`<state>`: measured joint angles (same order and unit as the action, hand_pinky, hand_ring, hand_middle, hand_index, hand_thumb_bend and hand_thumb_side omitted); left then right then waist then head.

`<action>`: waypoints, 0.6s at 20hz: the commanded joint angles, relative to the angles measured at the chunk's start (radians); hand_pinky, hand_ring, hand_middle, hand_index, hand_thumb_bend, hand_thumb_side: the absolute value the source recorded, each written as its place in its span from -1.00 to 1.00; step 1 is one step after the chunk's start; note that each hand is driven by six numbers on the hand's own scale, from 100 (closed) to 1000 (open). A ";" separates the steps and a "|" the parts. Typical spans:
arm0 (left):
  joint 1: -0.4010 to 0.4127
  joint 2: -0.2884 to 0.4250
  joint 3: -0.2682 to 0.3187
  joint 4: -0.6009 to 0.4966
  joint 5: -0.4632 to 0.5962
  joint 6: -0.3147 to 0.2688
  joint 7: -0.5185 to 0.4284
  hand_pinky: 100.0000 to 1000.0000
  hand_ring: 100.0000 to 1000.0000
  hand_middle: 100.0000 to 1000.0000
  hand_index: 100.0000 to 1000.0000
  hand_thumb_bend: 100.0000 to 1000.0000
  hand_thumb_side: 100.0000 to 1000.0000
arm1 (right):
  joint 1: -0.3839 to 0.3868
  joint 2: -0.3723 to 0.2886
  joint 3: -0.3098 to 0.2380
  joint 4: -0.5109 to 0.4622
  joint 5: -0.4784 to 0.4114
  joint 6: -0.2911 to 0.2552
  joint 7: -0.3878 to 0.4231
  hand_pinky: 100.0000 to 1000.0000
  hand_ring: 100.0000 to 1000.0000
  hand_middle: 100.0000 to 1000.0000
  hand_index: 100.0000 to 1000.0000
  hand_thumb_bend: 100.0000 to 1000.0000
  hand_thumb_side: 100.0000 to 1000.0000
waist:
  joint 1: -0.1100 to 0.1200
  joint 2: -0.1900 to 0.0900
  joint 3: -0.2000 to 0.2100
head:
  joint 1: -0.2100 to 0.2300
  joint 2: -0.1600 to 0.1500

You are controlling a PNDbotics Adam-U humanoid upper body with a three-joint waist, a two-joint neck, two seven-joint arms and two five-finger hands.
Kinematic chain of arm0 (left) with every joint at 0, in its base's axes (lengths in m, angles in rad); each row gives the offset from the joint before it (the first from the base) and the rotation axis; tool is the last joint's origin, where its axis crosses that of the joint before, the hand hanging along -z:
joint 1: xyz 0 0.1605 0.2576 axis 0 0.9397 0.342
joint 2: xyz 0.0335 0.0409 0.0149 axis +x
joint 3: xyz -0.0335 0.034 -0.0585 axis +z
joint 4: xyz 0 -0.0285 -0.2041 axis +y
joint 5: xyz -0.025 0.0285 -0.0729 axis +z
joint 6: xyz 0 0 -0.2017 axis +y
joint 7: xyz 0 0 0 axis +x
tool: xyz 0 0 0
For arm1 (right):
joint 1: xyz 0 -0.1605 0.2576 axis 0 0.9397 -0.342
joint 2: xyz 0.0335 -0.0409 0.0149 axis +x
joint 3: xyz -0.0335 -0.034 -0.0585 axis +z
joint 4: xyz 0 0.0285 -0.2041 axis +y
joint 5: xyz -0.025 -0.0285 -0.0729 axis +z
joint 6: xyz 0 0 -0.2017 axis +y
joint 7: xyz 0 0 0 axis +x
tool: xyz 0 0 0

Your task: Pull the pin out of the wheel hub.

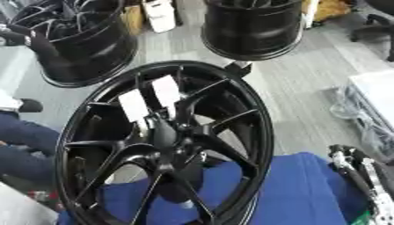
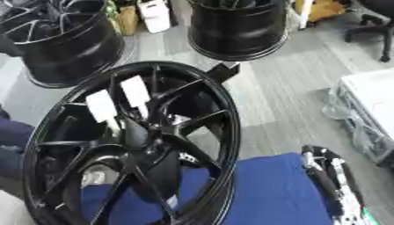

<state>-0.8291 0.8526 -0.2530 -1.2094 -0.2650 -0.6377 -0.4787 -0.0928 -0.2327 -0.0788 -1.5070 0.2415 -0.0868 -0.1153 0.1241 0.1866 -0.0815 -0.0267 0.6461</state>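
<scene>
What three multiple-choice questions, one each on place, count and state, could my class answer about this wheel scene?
1. Where does the robot's right hand show?
A. on the hub
B. at the lower right corner
C. at the upper left

2. How many white tags hang on the near wheel's spokes?
A. one
B. two
C. four

3. How does the near wheel lie?
A. flat on the floor
B. face up, on a blue cloth
C. stacked on another wheel

Answers:
B, the right hand sits beside the blue cloth, away from the hub.
B, two white tags show.
B, the near wheel lies face up.
</scene>
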 commanded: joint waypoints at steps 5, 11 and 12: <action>-0.069 -0.060 -0.026 0.030 -0.075 -0.120 -0.113 0.47 0.36 0.36 0.62 0.27 -0.02 | -0.010 -0.005 0.005 -0.007 0.003 -0.002 0.006 0.11 0.03 0.10 0.37 -1.00 0.50 | -0.008 -0.018 -0.005 | 0.009 -0.019; -0.102 -0.124 -0.041 0.046 -0.105 -0.127 -0.134 0.46 0.36 0.37 0.63 0.23 0.06 | -0.011 -0.004 0.008 -0.006 0.005 -0.004 0.011 0.11 0.02 0.10 0.36 -1.00 0.49 | -0.007 -0.019 -0.009 | 0.012 -0.017; -0.107 -0.132 -0.043 0.048 -0.110 -0.128 -0.136 0.46 0.36 0.37 0.63 0.27 0.00 | -0.012 -0.004 0.009 -0.006 0.005 -0.004 0.012 0.11 0.02 0.10 0.36 -1.00 0.49 | -0.007 -0.019 -0.010 | 0.013 -0.017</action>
<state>-0.9124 0.7057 -0.2997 -1.1583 -0.3674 -0.6352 -0.4813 -0.0964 -0.2315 -0.0723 -1.5015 0.2416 -0.0890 -0.1058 0.1211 0.1866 -0.0922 -0.0180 0.6388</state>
